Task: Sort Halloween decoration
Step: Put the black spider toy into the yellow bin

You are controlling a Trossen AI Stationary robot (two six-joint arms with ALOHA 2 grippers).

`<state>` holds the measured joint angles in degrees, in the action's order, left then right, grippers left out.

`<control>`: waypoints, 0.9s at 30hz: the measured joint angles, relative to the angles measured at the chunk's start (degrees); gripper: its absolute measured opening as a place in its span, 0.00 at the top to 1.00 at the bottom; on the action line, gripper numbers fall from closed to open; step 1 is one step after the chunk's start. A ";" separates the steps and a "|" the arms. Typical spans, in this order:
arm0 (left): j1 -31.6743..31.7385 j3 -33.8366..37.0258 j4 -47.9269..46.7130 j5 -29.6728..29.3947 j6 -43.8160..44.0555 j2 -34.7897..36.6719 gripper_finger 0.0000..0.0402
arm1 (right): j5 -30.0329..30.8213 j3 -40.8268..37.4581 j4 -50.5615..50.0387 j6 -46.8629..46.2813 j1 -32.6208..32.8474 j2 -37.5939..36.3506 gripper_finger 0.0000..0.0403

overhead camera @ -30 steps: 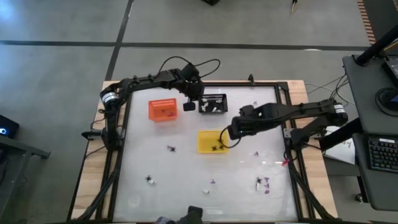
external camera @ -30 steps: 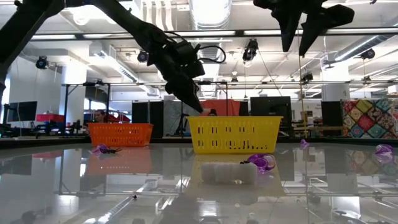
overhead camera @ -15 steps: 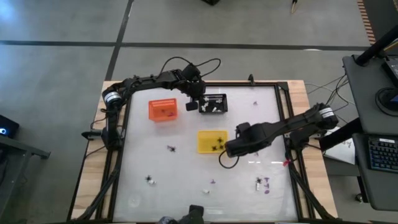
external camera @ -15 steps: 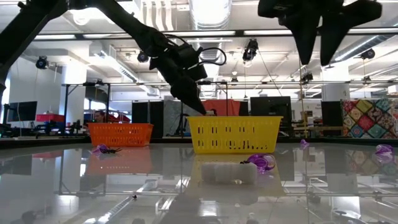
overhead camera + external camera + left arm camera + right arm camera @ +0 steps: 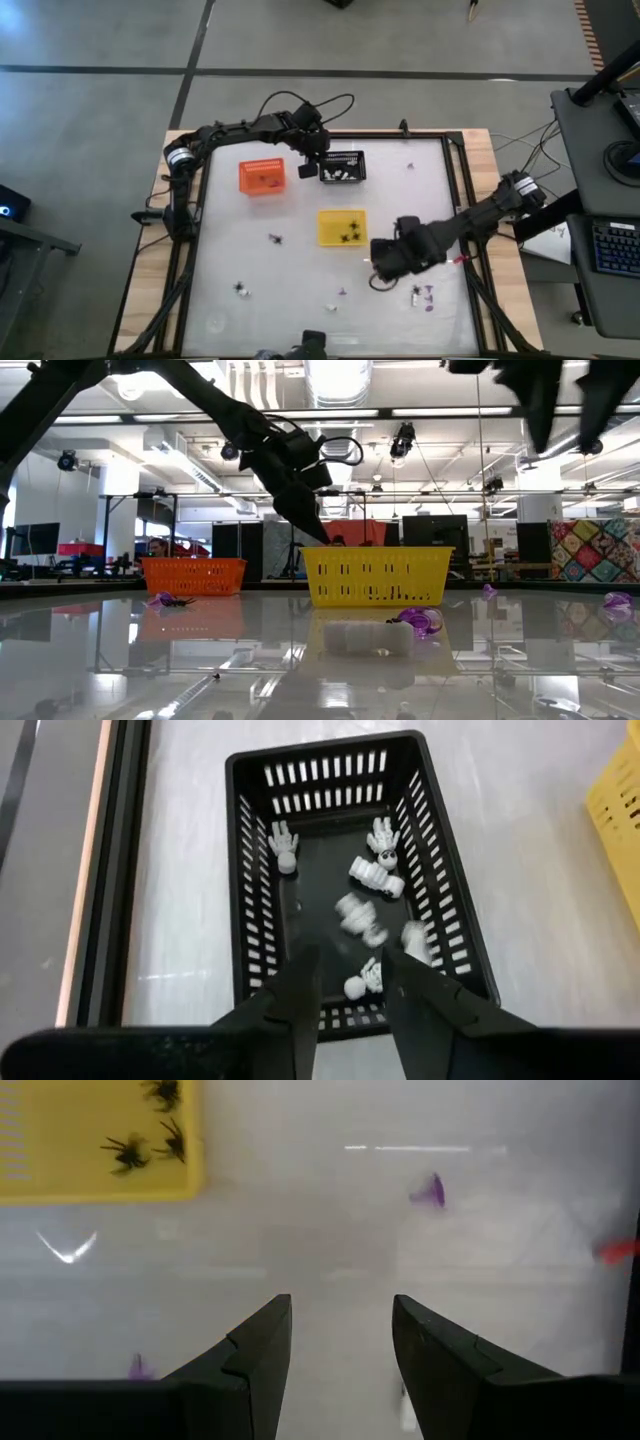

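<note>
My left gripper (image 5: 350, 982) hangs open above the left end of the black basket (image 5: 343, 166). White skeleton pieces (image 5: 378, 870) lie on that basket's floor, and one of them (image 5: 356, 916) shows blurred. My right gripper (image 5: 340, 1340) is open over bare table, off the yellow basket's (image 5: 341, 227) near right corner (image 5: 385, 264). Black spiders (image 5: 130, 1150) lie in the yellow basket. Loose pieces rest on the table: a purple one (image 5: 430, 1192), a black spider (image 5: 274, 239), and white and purple ones (image 5: 420, 294).
The orange basket (image 5: 262, 176) stands left of the black one. More small pieces lie toward the near edge (image 5: 241, 289) (image 5: 338, 298), and one purple piece lies far right (image 5: 409, 165). A dark frame rims the table (image 5: 460, 170). A red object (image 5: 615, 1250) lies near the right rail.
My right gripper has moved away from above the yellow basket's right end, toward the table's near edge and a little right, and now hangs over bare table near the white and purple pieces. The baskets have stayed in place.
</note>
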<state>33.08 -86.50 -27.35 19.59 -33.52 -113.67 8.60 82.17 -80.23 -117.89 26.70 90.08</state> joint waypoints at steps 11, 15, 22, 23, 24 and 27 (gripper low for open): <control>0.00 -0.33 -3.72 -3.66 -0.21 2.78 0.77 | -6.21 -10.44 15.59 -20.09 10.78 0.02 0.59; 0.00 -1.77 -4.03 -3.68 -0.24 2.78 0.77 | -6.08 -14.88 21.60 -20.09 11.26 0.02 0.59; 0.01 -4.78 -6.96 -3.69 -0.24 2.80 0.77 | -7.96 -20.44 24.87 -19.10 13.09 0.02 0.59; 0.02 -5.13 -7.43 -3.69 -0.24 2.80 0.77 | -8.59 -21.06 25.14 -19.09 13.43 0.02 0.59; 0.02 -5.51 -7.89 -3.69 -0.11 2.80 0.77 | -8.92 -21.64 25.50 -19.08 13.83 0.02 0.59; -0.01 -6.43 -8.26 -3.68 0.22 2.80 0.77 | -9.21 -23.66 27.94 -19.08 15.02 0.02 0.59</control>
<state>33.07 -92.93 -35.61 15.92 -33.29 -110.87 -0.61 58.51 -52.29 -136.97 41.72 90.11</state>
